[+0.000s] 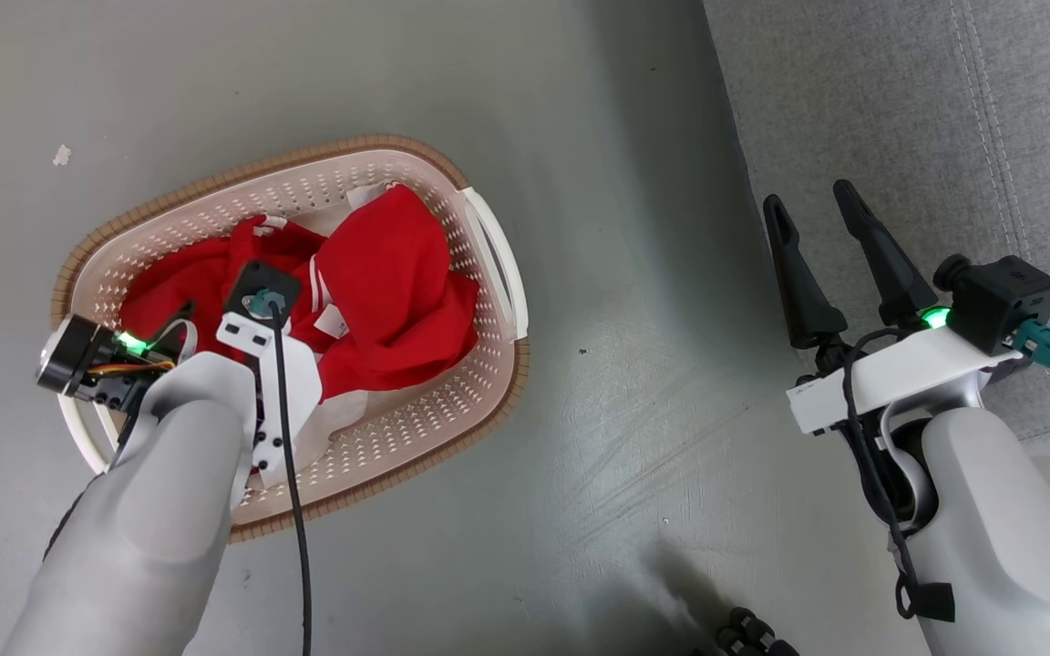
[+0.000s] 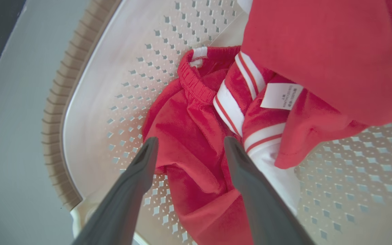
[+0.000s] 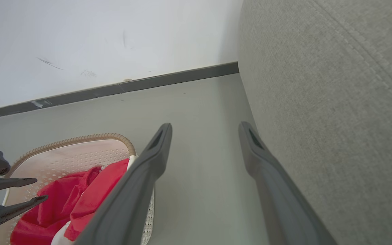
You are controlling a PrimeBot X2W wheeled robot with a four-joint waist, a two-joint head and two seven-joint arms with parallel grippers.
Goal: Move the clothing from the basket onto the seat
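The basket point(image 1: 479, 401) stands on the floor at the left, with the red clothing point(image 1: 397, 282) heaped inside it. My left arm point(image 1: 169, 437) reaches down into the basket. In the left wrist view my left gripper point(image 2: 190, 140) is open, its fingers straddling a red garment point(image 2: 189, 143) with an elastic waistband. Beside that lies white-striped trim point(image 2: 240, 102) and a white care label point(image 2: 281, 96). My right gripper point(image 1: 808, 200) is open and holds nothing, hanging over the left edge of the grey seat point(image 1: 899, 109). The right wrist view has the seat point(image 3: 335, 102) on its right and the basket point(image 3: 80, 153) at lower left.
Bare grey floor point(image 1: 653, 319) separates the basket from the sofa. A white wall with a dark baseboard point(image 3: 148, 83) runs behind. A small white scrap point(image 1: 61, 155) lies on the floor at the far left. Something dark point(image 1: 748, 633) pokes in at the bottom edge.
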